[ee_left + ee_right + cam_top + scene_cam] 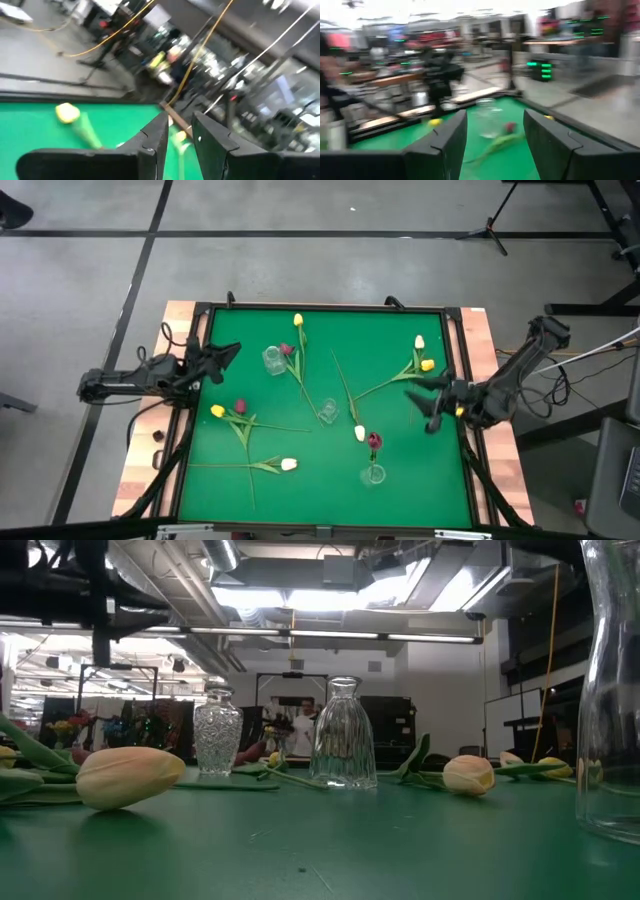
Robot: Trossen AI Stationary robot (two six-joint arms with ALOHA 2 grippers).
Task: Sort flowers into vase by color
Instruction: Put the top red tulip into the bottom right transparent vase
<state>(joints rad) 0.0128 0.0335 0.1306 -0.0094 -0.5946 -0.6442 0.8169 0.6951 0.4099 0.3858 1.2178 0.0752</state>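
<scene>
My right gripper is at about 3 o'clock on the table, above the green mat, and its fingers stand wide apart with nothing between them. My left gripper waits at 9 o'clock, at the mat's edge, with its fingers a little apart and also empty.

One dark red flower already stands in the vase at 5 o'clock. The other flowers lie flat on the mat: a white and a yellow one at 2 o'clock, near my right gripper, one yellow at 12 o'clock, a yellow and a red at 8 o'clock, a white one at 7 o'clock and a white one near the centre. Two more glass vases stand at 11 o'clock and at the centre.
</scene>
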